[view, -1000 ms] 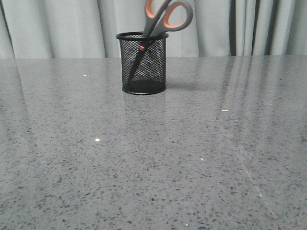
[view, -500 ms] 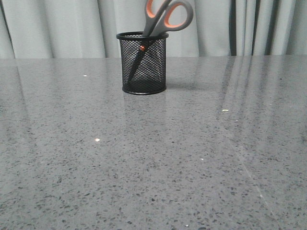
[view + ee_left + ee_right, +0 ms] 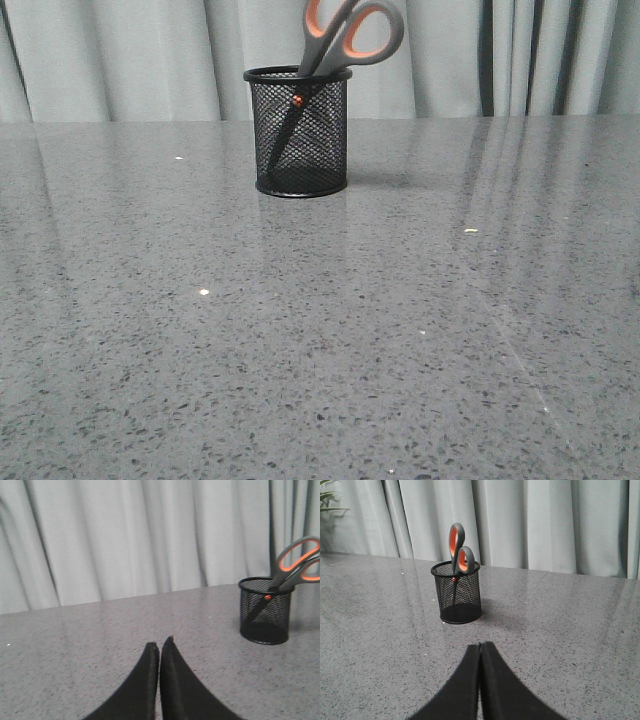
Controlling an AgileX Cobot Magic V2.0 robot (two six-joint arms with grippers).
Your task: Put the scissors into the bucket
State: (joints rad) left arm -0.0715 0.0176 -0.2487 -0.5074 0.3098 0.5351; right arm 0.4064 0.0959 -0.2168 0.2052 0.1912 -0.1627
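The black wire-mesh bucket [image 3: 297, 132] stands upright at the back middle of the grey table. The scissors [image 3: 345, 35] stand in it blades down, grey and orange handles leaning out over the rim to the right, orange pivot dot showing through the mesh. Neither gripper shows in the front view. In the left wrist view my left gripper [image 3: 160, 644] is shut and empty, high over the table, well away from the bucket [image 3: 265, 611] and scissors [image 3: 299, 566]. In the right wrist view my right gripper [image 3: 480, 644] is shut and empty, short of the bucket [image 3: 458, 593] and scissors [image 3: 458, 552].
Grey curtains [image 3: 120, 55] hang behind the table's [image 3: 320, 330] far edge. A green plant leaf [image 3: 329, 497] shows at the edge of the right wrist view. A few small light specks [image 3: 203, 292] lie on the speckled tabletop.
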